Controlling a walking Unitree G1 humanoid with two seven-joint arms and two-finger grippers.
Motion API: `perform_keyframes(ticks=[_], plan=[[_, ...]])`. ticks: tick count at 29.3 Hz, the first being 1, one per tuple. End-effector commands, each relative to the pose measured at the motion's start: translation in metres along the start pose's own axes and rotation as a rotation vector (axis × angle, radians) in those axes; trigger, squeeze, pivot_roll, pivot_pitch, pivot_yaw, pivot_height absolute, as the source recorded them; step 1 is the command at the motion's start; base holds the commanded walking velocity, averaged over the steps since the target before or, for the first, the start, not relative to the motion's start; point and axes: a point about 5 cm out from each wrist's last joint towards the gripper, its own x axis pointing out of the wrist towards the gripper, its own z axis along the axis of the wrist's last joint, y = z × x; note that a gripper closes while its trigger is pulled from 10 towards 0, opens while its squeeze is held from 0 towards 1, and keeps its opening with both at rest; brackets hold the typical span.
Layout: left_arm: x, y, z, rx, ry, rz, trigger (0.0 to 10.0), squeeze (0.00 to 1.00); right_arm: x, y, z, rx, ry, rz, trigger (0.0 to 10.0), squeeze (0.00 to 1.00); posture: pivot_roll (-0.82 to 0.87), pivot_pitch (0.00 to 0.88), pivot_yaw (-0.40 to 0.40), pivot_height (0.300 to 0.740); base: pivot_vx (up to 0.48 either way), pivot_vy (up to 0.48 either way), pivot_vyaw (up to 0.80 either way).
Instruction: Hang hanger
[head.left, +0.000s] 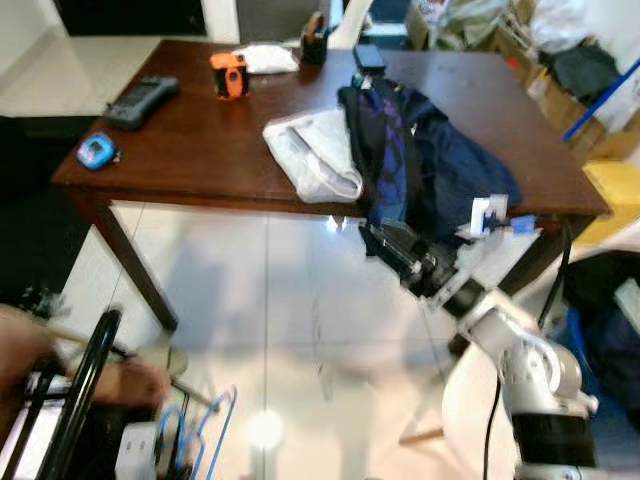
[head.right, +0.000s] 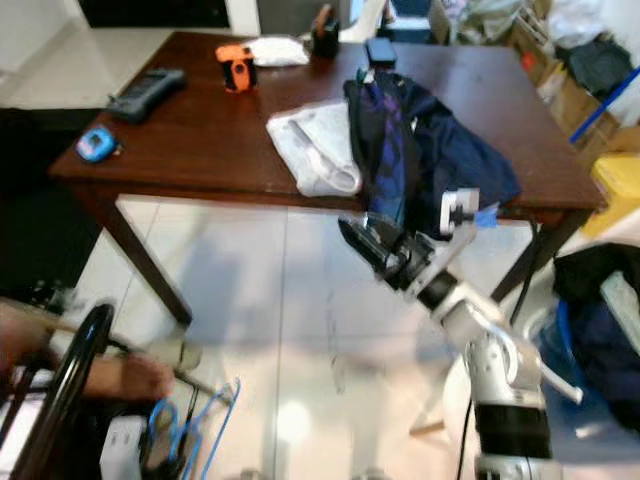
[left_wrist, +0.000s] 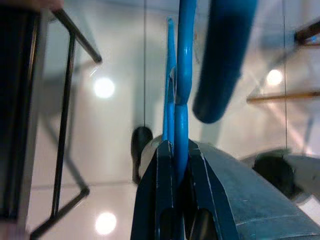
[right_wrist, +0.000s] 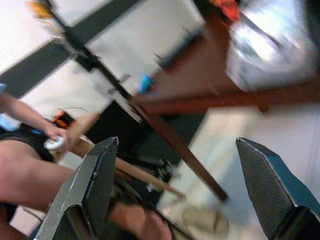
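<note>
A thin blue hanger (left_wrist: 181, 75) is pinched between the black fingers of my left gripper (left_wrist: 175, 150), which is shut on it low over the white tiled floor. From the head camera the same hanger (head.left: 207, 428) hangs at the bottom left beside a black rack bar (head.left: 85, 385). A person's bare leg reaches in at that rack. My right gripper (head.left: 392, 243) is open and holds nothing. It is raised just under the front edge of the brown table (head.left: 190, 150), below a dark blue garment (head.left: 440, 160) that drapes over that edge.
On the table lie a white cloth (head.left: 315, 150), an orange tool (head.left: 230, 75), a grey device (head.left: 143, 98) and a small blue gadget (head.left: 96, 151). A table leg (head.left: 135, 265) slants down at the left. Boxes and bags crowd the right side.
</note>
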Motion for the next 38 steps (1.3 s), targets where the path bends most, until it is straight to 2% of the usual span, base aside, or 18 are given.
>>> perform_keyframes(ticks=[1, 2, 3, 5, 6, 7, 9, 20, 29, 31, 32, 33, 34, 35, 36, 38], plan=[[-0.003, 0.000, -0.007, -0.003, 0.027, 0.000, 10.0, 0.00, -0.012, -0.013, -0.004, 0.002, 0.003, -0.081, 10.0, 0.00, 0.09, 0.169, -0.025, 0.740, -0.315, 0.000, 0.00], [-0.003, 0.000, -0.007, -0.003, 0.027, 0.000, 10.0, 0.00, -0.012, -0.013, -0.004, 0.002, 0.003, -0.081, 10.0, 0.00, 0.09, 0.169, -0.025, 0.740, -0.315, 0.000, 0.00], [-0.004, 0.000, -0.007, -0.004, 0.027, 0.002, 10.0, 0.00, -0.020, -0.020, -0.011, 0.014, 0.019, -0.132, 10.0, 0.00, 0.08, 0.166, -0.026, 0.740, -0.311, 0.000, 0.00], [-0.004, 0.000, -0.007, -0.004, 0.027, 0.002, 10.0, 0.00, -0.020, -0.020, -0.011, 0.014, 0.019, -0.132, 10.0, 0.00, 0.08, 0.166, -0.026, 0.740, -0.311, 0.000, 0.00], [-0.004, 0.000, -0.008, -0.011, 0.026, 0.004, 10.0, 0.00, -0.028, -0.028, -0.019, 0.015, 0.035, -0.192, 10.0, 0.00, 0.08, 0.163, -0.024, 0.740, -0.311, 0.000, -0.80], [-0.004, 0.000, -0.008, -0.011, 0.026, 0.004, 10.0, 0.00, -0.028, -0.028, -0.019, 0.015, 0.035, -0.192, 10.0, 0.00, 0.08, 0.163, -0.024, 0.740, -0.311, 0.000, -0.80], [-0.004, 0.000, -0.008, -0.020, 0.020, 0.008, 10.0, 0.00, -0.043, -0.043, -0.029, 0.023, 0.054, -0.305, 10.0, 0.00, 0.07, 0.168, -0.022, 0.740, -0.313, 0.000, -0.80], [-0.003, 0.000, -0.006, -0.027, 0.008, 0.011, 10.0, 0.00, -0.056, -0.056, -0.038, 0.021, 0.053, -0.403, 10.0, 0.00, 0.06, 0.177, -0.018, 0.740, -0.309, 0.000, -0.80], [-0.003, 0.000, -0.005, -0.034, 0.001, 0.015, 10.0, 0.00, -0.053, -0.055, -0.040, 0.013, 0.049, -0.396, 10.0, 0.00, 0.06, 0.174, -0.016, 0.740, -0.304, 0.000, -0.80], [-0.003, 0.001, -0.002, -0.019, -0.027, 0.008, 10.0, 0.00, -0.040, -0.044, -0.031, 0.006, 0.016, -0.322, 10.0, 0.00, 0.05, 0.170, -0.008, 0.740, -0.285, 0.000, -0.80], [-0.003, 0.001, -0.002, -0.019, -0.027, 0.008, 10.0, 0.00, -0.040, -0.044, -0.031, 0.006, 0.016, -0.322, 10.0, 0.00, 0.05, 0.170, -0.008, 0.740, -0.277, 0.000, -0.80], [-0.003, 0.001, 0.001, -0.010, -0.051, 0.003, 10.0, 0.00, -0.031, -0.034, -0.021, -0.009, -0.003, -0.246, 10.0, 0.00, 0.05, 0.169, -0.005, 0.740, -0.251, 0.000, -0.80], [0.000, 0.000, 0.012, 0.022, -0.102, -0.005, 10.0, 0.00, -0.024, -0.026, -0.015, -0.022, -0.012, -0.186, 10.0, 0.00, 0.05, 0.169, -0.005, 0.740, -0.251, 0.000, -0.80], [0.000, 0.000, 0.012, 0.022, -0.102, -0.005, 10.0, 0.00, -0.024, -0.026, -0.015, -0.022, -0.012, -0.186, 10.0, 0.00, 0.05, 0.169, -0.005, 0.740, -0.251, 0.000, -0.80], [0.006, -0.002, 0.042, 0.063, -0.191, -0.027, 10.0, 0.00, -0.020, -0.018, -0.010, -0.045, -0.006, -0.128, 10.0, 0.00, 0.05, 0.164, -0.004, 0.740, -0.255, 0.000, -0.80], [0.006, -0.002, 0.042, 0.063, -0.191, -0.027, 10.0, 0.00, -0.020, -0.018, -0.010, -0.045, -0.006, -0.128, 10.0, 0.00, 0.05, 0.164, -0.004, 0.740, -0.255, 0.000, -0.80]])
